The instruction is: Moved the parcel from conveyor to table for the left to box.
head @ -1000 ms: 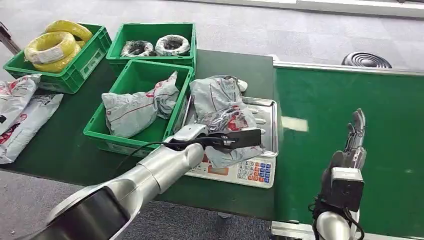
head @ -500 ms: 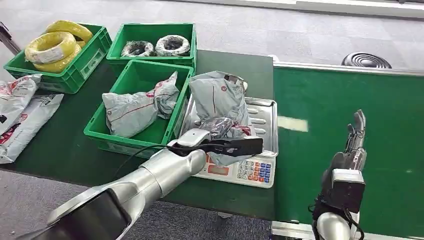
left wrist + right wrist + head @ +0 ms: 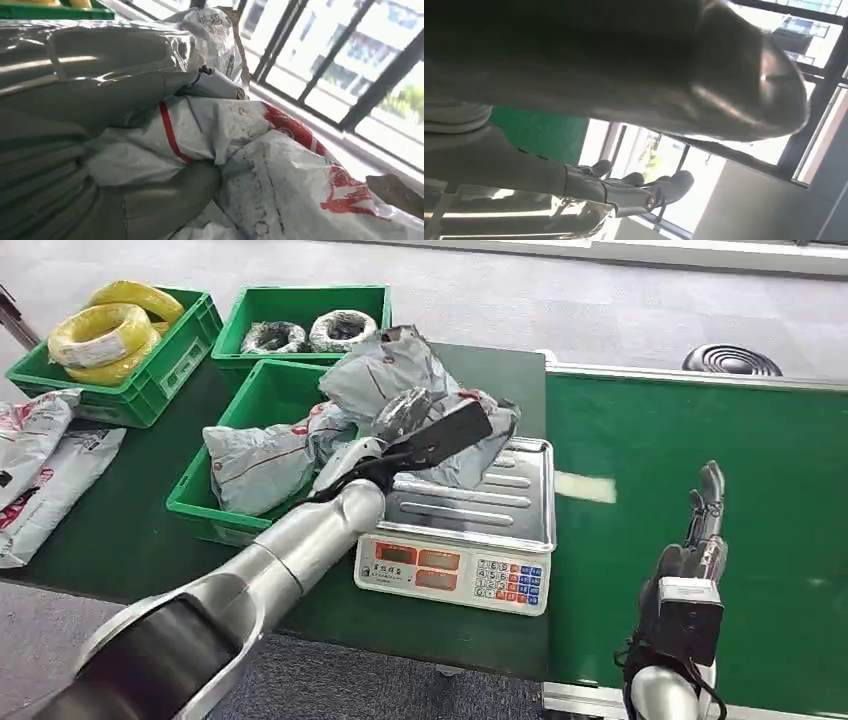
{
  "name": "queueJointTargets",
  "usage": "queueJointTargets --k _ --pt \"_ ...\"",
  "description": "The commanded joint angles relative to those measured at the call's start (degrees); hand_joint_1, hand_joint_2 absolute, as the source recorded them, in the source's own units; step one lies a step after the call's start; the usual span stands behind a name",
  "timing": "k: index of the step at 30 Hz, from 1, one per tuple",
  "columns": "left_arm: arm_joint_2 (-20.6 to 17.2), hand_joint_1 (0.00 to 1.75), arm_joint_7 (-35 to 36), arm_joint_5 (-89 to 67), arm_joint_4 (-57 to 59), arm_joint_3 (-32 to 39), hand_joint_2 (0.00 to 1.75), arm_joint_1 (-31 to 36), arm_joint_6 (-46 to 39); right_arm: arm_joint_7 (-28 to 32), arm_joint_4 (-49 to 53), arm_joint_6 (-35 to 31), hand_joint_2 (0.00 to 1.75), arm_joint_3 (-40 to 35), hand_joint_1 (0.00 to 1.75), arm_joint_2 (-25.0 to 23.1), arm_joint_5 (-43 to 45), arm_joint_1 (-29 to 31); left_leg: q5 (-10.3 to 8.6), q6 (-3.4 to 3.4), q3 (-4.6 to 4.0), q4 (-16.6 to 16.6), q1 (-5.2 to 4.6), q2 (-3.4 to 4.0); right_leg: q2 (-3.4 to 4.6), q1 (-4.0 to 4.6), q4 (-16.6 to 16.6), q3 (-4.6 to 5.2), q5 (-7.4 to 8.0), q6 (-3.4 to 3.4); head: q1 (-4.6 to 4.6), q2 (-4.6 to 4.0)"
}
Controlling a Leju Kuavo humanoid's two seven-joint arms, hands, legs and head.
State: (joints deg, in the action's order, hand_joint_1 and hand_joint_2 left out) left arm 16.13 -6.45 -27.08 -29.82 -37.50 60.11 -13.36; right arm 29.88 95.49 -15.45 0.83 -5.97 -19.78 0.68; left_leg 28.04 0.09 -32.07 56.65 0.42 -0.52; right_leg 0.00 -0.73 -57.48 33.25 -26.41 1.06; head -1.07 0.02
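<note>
Gripping the parcel (image 3: 400, 375), the left hand (image 3: 415, 430) hangs over the green table (image 3: 130, 520).

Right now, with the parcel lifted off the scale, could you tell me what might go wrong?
The grey parcel hangs loosely from the left robot hand, so it could slip or sag out of the grasp. The nearest green bin already holds another parcel, so the new one may pile up or spill over the rim. A trailing flap might also catch the scale tray.
</note>
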Motion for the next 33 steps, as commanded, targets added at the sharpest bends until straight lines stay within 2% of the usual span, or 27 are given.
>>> queueJointTargets --k 1,3,4,5,6,7,8,9,10,12,16,18,20,25,28,29,30,32,33 --pt "-8.37 1.75 3.35 -6.88 -9.79 11.4 1.75 3.2 -4.78 -0.24 0.02 0.1 0.0 2.85 0.0 -1.3 -0.01 -1.16 0.02 -0.03 -0.04 0.04 0.0 0.17 0.14 0.01 -0.05 0.1 0.02 -0.07 0.0 0.0" --pt "-9.59 1.75 7.85 -10.53 -6.66 12.09 1.75 4.67 -3.77 -0.27 -0.08 -0.18 0.0 2.74 0.0 -1.3 -0.1 -1.24 0.02 -0.04 0.01 0.0 0.01 0.24 0.21 0.02 -0.03 0.08 0.04 -0.07 0.0 0.0" --pt "-10.43 1.75 7.46 -11.15 -4.09 13.79 1.75 5.57 -2.31 -0.34 -0.27 -0.33 0.0 2.57 0.0 -1.2 -0.12 -1.15 0.02 -0.05 0.03 -0.01 0.02 0.28 0.23 0.03 0.0 0.06 0.05 -0.08 0.02 0.0" --pt "-10.65 1.64 7.61 -11.26 -2.24 15.21 1.75 6.07 -1.36 -0.46 -0.3 -0.4 0.0 2.4 0.0 -1.16 -0.18 -1.13 0.03 -0.04 0.04 0.0 0.01 0.3 0.24 0.02 -0.04 0.07 0.04 -0.07 0.0 0.0" --pt "-11.47 1.26 11.01 -13.37 1.5 15.5 1.75 7.22 -0.62 -0.76 -0.31 -0.46 0.0 2.04 0.0 -1.03 -0.35 -1.23 0.02 -0.06 0.08 -0.02 0.03 0.39 0.31 0.04 -0.02 0.07 0.07 -0.11 0.02 0.0" --pt "-11.76 1.26 9.81 -13.78 3.05 16.43 1.75 7.54 -0.89 -0.86 -0.26 -0.75 0.0 1.82 0.0 -0.97 -0.39 -1.37 0.01 -0.04 0.04 -0.01 0.01 0.29 0.21 0.02 -0.03 0.05 0.05 -0.07 0.04 0.0" --pt "-12.1 0.0 11.07 -14.54 4.32 17.19 1.75 7.57 -2.4 -0.95 -0.18 -0.89 0.0 1.69 0.0 -0.93 -0.39 -1.53 0.0 -0.05 0.07 -0.02 0.04 0.36 0.27 0.05 0.0 0.04 0.08 -0.1 0.02 0.0" --pt "-13.26 0.0 14.3 -16.51 6.66 16.92 1.75 7.61 -2.72 -1.14 0.01 -0.92 0.0 1.41 0.0 -0.91 -0.37 -1.88 0.02 -0.04 0.07 -0.02 0.03 0.33 0.26 0.04 -0.01 0.02 0.05 -0.07 0.02 0.0" --pt "-13.79 0.0 13.44 -16.64 7.37 17.51 1.75 7.4 -2.89 -1.12 0.07 -1.15 0.0 1.17 0.0 -0.83 -0.39 -2.06 0.01 -0.05 0.12 -0.07 0.03 0.41 0.32 0.05 0.04 0.0 0.09 -0.09 0.02 0.0" --pt "-15.2 0.0 17.13 -19.03 9.77 17.5 1.75 7.22 -3.72 -1.34 0.13 -1.4 0.0 0.66 0.0 -0.54 -0.35 -2.41 -0.01 -0.06 0.18 -0.13 0.02 0.51 0.38 0.04 0.08 -0.03 0.1 -0.11 0.02 0.0" --pt "-15.24 0.0 16.57 -19.32 10.03 18.0 1.75 7.14 -3.86 -1.43 0.1 -1.6 0.0 0.49 0.0 -0.38 -0.31 -2.42 0.02 -0.03 0.09 -0.04 0.03 0.33 0.2 0.04 0.01 -0.01 0.01 -0.06 0.02 0.0" --pt "-15.42 0.0 19.54 -20.68 10.97 18.01 1.75 7.21 -2.05 -1.62 0.08 -1.88 0.0 0.36 0.0 -0.17 -0.2 -2.42 0.02 -0.03 0.11 -0.06 0.07 0.31 0.17 0.09 0.05 -0.06 0.02 -0.08 0.02 0.0" --pt "-16.06 0.0 18.19 -19.58 10.62 20.59 1.75 5.61 -1.23 -1.98 0.33 -2.53 0.0 0.34 0.0 0.05 -0.21 -2.82 -0.01 -0.02 0.15 -0.11 0.08 0.27 0.13 0.11 0.13 -0.13 0.04 -0.08 0.02 0.0" --pt "-16.45 0.0 17.57 -19.91 10.77 21.04 1.75 5.01 -2.12 -2.21 0.31 -2.66 0.0 0.47 0.0 0.03 -0.18 -2.99 -0.01 -0.04 0.06 -0.07 0.06 0.29 0.16 0.05 0.03 -0.01 0.03 -0.08 0.02 0.0" --pt "-17.08 0.0 19.6 -22.89 10.15 20.79 1.75 4.91 -6.69 -2.77 0.47 -2.77 0.0 0.4 0.0 -0.61 -0.54 -3.11 -0.02 -0.05 0.08 -0.09 0.07 0.25 0.12 0.07 0.05 -0.04 0.03 -0.09 0.02 0.0" --pt "-17.17 0.0 17.35 -21.98 8.77 22.38 1.75 4.14 -8.17 -2.95 0.96 -2.91 0.0 0.36 0.0 -0.92 -0.89 -3.55 -0.03 -0.04 0.07 -0.09 0.05 0.24 0.11 0.06 0.06 -0.04 0.03 -0.09 0.02 0.0" --pt "-16.86 0.0 13.31 -19.44 6.77 24.86 0.0 2.96 -9.39 -3.04 1.27 -3.07 0.0 0.45 0.0 -1.02 -0.98 -4.06 0.0 -0.03 0.03 -0.05 0.05 0.23 0.13 0.06 0.01 0.0 0.02 -0.06 0.02 0.0" --pt "-15.08 0.0 -2.51 -11.06 -4.23 31.78 0.0 -2.79 -17.58 -3.3 1.92 -3.32 0.0 0.77 0.0 -0.99 -0.92 -5.67 -0.01 -0.02 0.05 -0.08 0.03 0.21 0.1 0.04 0.02 -0.01 0.0 -0.05 0.02 0.0" --pt "-14.21 0.0 -8.6 -6.51 -11.34 34.01 1.75 -6.74 -18.74 -3.45 1.93 -3.22 0.0 0.89 0.0 -0.97 -0.76 -6.51 -0.01 -0.03 0.12 -0.14 0.04 0.22 0.09 0.05 0.09 -0.09 0.0 -0.06 0.02 0.0"
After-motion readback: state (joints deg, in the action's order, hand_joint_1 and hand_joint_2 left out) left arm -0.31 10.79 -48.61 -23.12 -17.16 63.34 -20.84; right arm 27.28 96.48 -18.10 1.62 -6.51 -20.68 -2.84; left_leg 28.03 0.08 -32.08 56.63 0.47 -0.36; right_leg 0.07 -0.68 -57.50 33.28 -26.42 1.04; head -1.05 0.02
